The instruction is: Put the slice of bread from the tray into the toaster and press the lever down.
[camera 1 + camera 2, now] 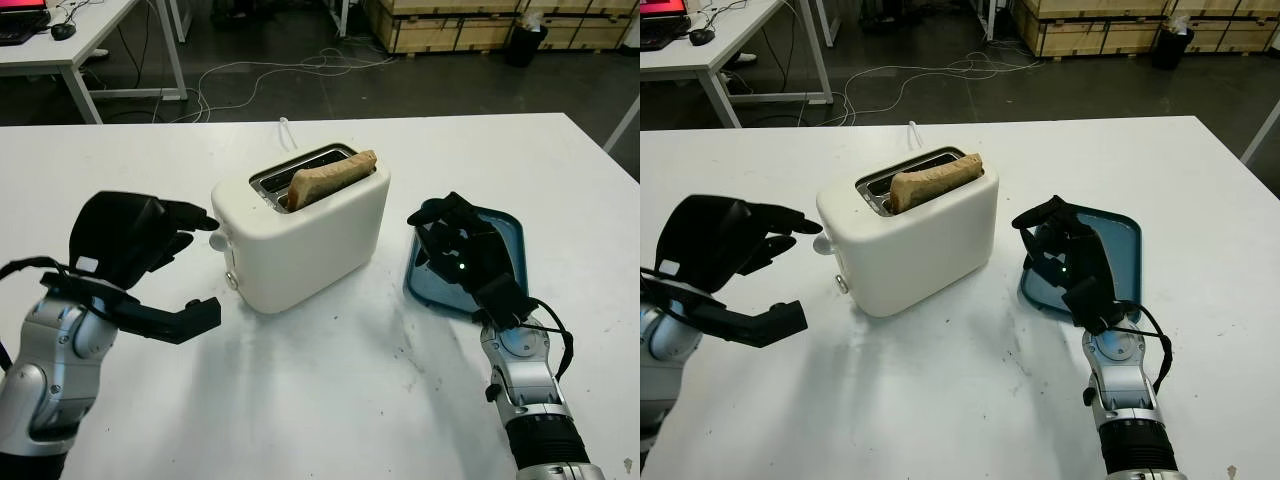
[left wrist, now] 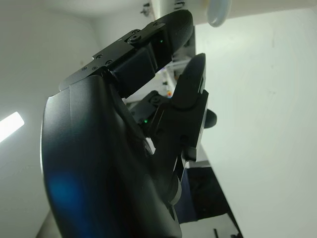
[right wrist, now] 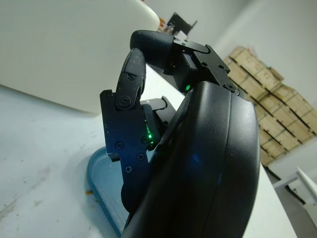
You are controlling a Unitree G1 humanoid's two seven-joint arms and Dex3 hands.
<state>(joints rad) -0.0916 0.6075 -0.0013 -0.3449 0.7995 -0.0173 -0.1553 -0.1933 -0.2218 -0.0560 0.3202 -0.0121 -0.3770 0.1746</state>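
A white toaster [image 1: 310, 235] stands mid-table. A slice of bread [image 1: 332, 176] stands in its near slot, sticking up above the top. The lever knob [image 1: 218, 241] sits on the toaster's left end. My left hand [image 1: 195, 265] is open just left of that end, with its fingers [image 1: 190, 215] close beside the knob and the thumb lower down. The same knob [image 2: 218, 12] appears beyond the fingertips in the left wrist view. My right hand [image 1: 450, 235] is closed and holds nothing, hovering over the left edge of the blue tray [image 1: 503, 235], which has no bread on it.
The toaster's white cord [image 1: 288, 132] runs back over the white table [image 1: 330, 400]. Behind the table are a desk [image 1: 70, 45] at the back left, floor cables and wooden crates [image 1: 450, 25].
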